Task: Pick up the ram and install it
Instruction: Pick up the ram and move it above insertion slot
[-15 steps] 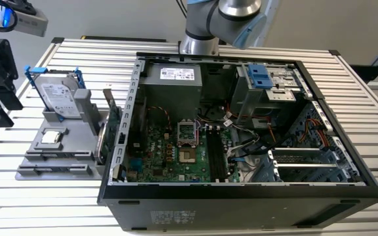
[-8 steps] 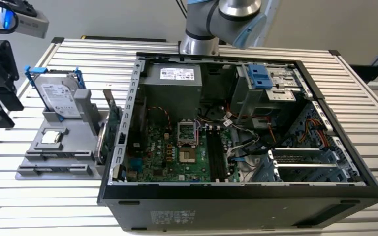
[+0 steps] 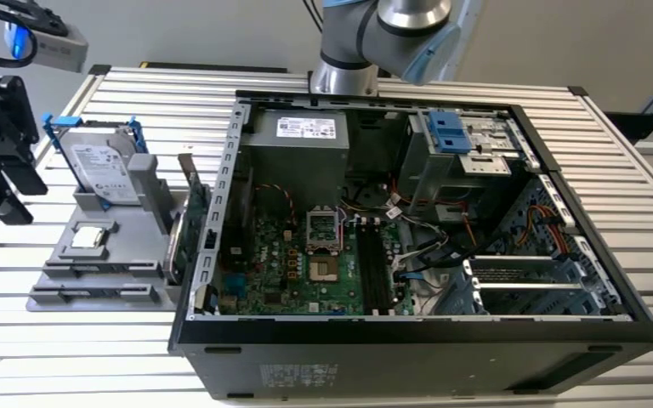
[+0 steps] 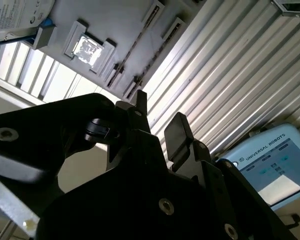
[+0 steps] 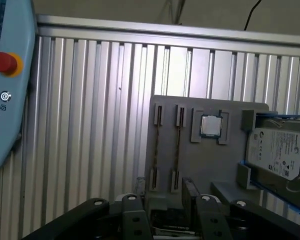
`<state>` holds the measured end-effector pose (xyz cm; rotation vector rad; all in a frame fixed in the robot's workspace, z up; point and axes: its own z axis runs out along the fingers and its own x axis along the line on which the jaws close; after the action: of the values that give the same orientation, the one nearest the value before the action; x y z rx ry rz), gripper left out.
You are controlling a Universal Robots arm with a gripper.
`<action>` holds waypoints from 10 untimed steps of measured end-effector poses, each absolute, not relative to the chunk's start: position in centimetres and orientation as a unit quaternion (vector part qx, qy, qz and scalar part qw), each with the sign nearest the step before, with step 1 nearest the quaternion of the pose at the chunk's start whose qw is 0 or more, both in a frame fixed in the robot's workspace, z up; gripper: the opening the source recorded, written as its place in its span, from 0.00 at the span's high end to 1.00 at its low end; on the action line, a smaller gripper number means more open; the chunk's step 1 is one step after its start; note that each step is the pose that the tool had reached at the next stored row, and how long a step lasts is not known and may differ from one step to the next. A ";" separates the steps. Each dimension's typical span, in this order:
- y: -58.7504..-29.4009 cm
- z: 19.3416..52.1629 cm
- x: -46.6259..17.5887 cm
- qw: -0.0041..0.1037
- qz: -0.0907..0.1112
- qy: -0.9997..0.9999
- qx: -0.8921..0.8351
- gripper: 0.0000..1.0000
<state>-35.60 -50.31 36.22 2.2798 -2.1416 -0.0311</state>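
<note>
Gripper (image 3: 3, 200) stands at the far left edge of the exterior view, above the ribbed metal table (image 3: 644, 212) and clear of the open computer case (image 3: 417, 340), which fills the centre and right of that frame. In both wrist views the jaws stand released: the two black fingers (image 4: 177, 130) are apart, bare table shows through the gap, and nothing is held between them. The grey holder (image 3: 122, 255) lies at the left of the exterior view, between the gripper and the case. On it the silver hard drive (image 3: 105, 170) with blue rails stands upright at the back, a square processor chip (image 3: 92, 238) sits in a recess in front of it, and a green expansion card (image 3: 194, 217) stands on edge just beside the case wall. Where the ram lies cannot be told. In the first wrist view, thin dark lines run along the holder's two long slots (image 5: 156, 147), and whether either is the stick on edge cannot be told. The same applies to the black slots (image 3: 372, 268) on the motherboard (image 3: 292, 263), lower centre of the exterior view. A pale blue pendant (image 5: 5, 100) with a red button rests on the table, well apart from the holder.
</note>
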 end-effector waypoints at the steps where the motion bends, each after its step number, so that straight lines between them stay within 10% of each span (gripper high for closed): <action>1: -50.3 36.1 -35.6 0.007 -0.010 -0.685 0.729 0.00; 10: -50.3 35.6 -35.6 0.007 -0.010 -0.685 0.729 0.00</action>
<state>-35.60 -50.31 35.57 2.2800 -2.1417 -0.0305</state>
